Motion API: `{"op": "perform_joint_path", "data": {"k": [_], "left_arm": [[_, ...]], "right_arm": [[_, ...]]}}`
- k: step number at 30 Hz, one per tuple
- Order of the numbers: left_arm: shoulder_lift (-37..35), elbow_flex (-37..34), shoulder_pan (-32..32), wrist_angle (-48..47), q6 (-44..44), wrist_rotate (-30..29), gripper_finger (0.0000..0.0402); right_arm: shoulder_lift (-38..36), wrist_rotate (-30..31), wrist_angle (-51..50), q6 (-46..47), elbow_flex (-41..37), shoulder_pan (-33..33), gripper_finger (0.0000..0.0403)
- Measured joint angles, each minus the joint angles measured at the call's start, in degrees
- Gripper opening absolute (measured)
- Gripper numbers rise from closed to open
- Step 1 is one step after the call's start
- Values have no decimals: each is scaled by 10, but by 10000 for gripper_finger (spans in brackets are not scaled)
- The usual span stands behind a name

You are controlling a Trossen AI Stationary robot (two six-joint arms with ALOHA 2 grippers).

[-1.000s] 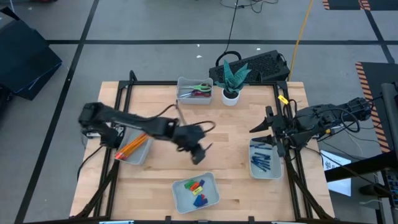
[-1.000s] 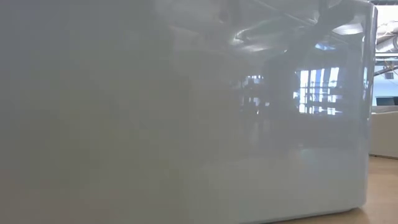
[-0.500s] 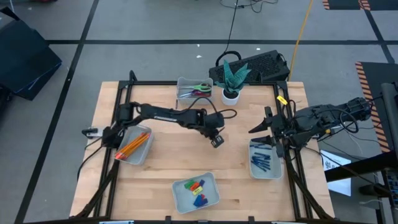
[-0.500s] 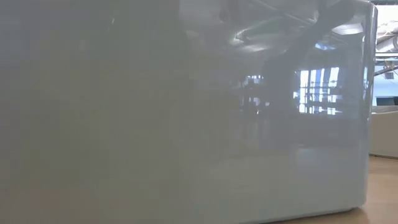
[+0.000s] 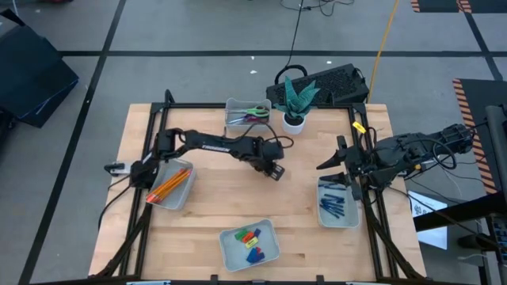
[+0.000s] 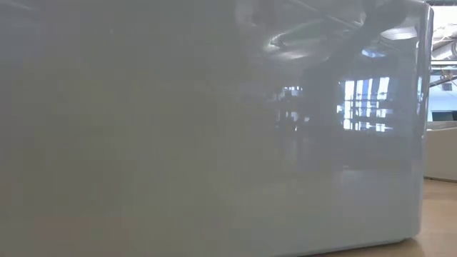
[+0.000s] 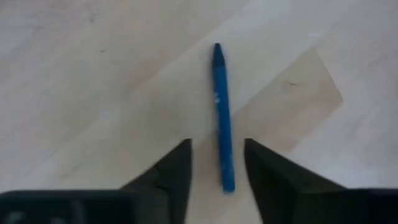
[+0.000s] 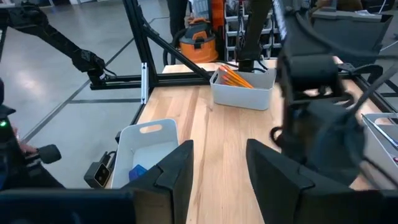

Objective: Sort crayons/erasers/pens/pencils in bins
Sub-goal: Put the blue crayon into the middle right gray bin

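A blue pen (image 7: 221, 112) lies flat on the bare wood. My left gripper (image 7: 217, 169) hangs over it, open and pointing down, with the pen's near end between the two fingers and untouched. From above, that gripper (image 5: 274, 170) sits at the table's middle and hides the pen. My right gripper (image 5: 329, 156) waits open at the right edge, above the bin (image 5: 337, 203) of dark blue pens. Orange pencils fill the left bin (image 5: 169, 187). Coloured erasers lie in the near bin (image 5: 249, 244).
A fourth bin (image 5: 246, 115) with scissors and a white plant pot (image 5: 294, 121) stand at the far edge. A pale bin wall (image 6: 214, 128) close to the lens fills the low view. Bare wood lies between the bins.
My left gripper has swung from just above the eraser bin toward the far edge and a little right, ending at the table's middle. The right arm has kept still.
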Motion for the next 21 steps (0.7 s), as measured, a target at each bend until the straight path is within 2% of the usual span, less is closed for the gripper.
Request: {"op": "perform_joint_path", "data": {"k": [2, 4, 8, 11, 15, 21], "left_arm": [[-14, 0, 11, -28, 5, 33, 183], [-37, 0, 19, -88, 6, 25, 216], [-94, -1, 39, -237, 2, -90, 251], [-140, -40, 76, -271, 16, -141, 256], [-221, -161, 137, -208, 23, -150, 257], [-336, -370, 211, 21, 47, -148, 257]], "right_arm": [[0, 0, 0, 0, 0, 0, 139], [0, 0, 0, 0, 0, 0, 139], [0, 0, 0, 0, 0, 0, 139], [0, 0, 0, 0, 0, 0, 139], [0, 0, 0, 0, 0, 0, 139], [0, 0, 0, 0, 0, 0, 139]]}}
